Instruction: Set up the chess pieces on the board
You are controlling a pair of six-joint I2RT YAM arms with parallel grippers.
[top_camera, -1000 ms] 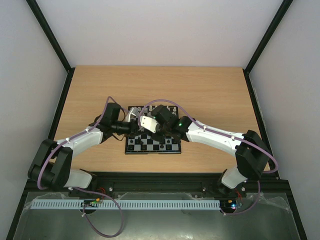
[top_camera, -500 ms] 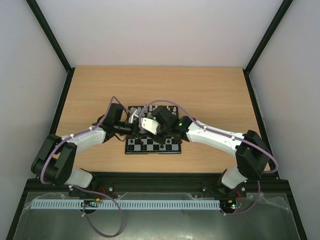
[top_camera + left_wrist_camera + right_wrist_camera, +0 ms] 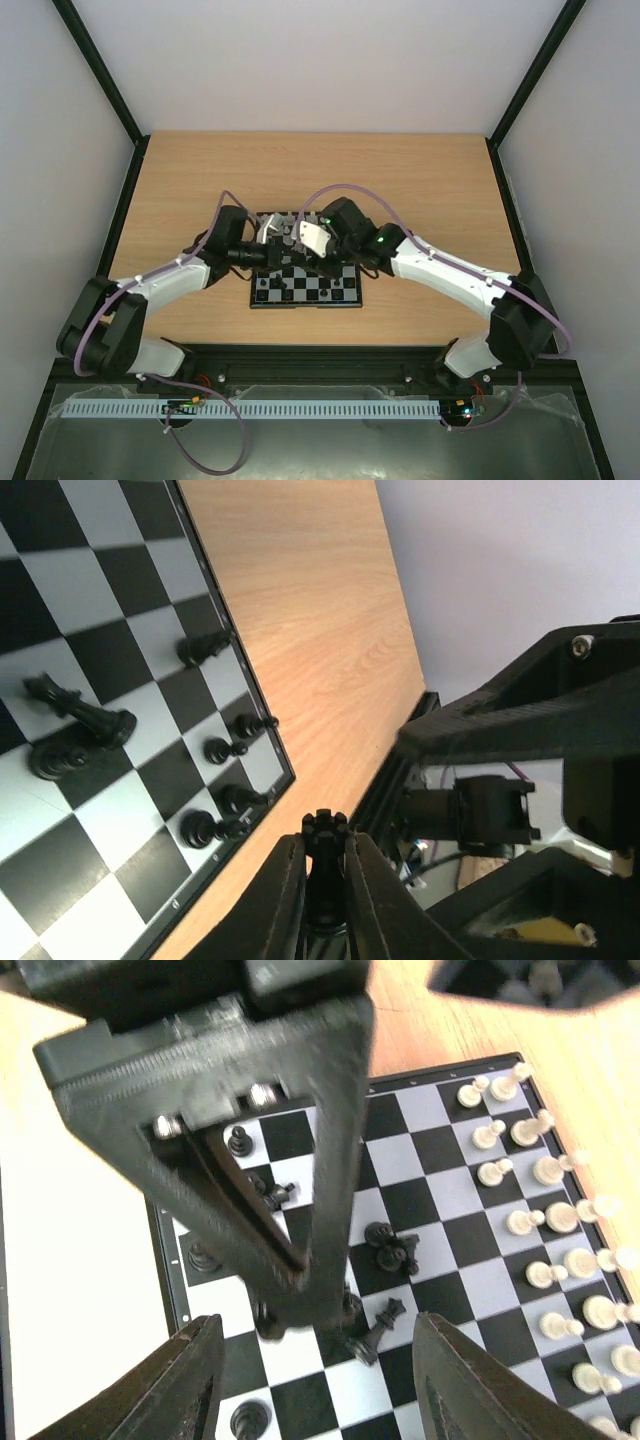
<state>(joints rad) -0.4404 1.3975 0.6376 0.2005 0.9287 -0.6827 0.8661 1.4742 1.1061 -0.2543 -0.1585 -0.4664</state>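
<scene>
Pinching black queen (image 3: 324,825) between pressed fingers of left tool (image 3: 322,858), lower centre of frame, hanging above board (image 3: 95,575). Hovering right tool (image 3: 318,1385) spread wide above toppled black pieces (image 3: 388,1252). Judging pieces light, rigid, slick, tip-prone; gripping mid-body, squarely.
</scene>
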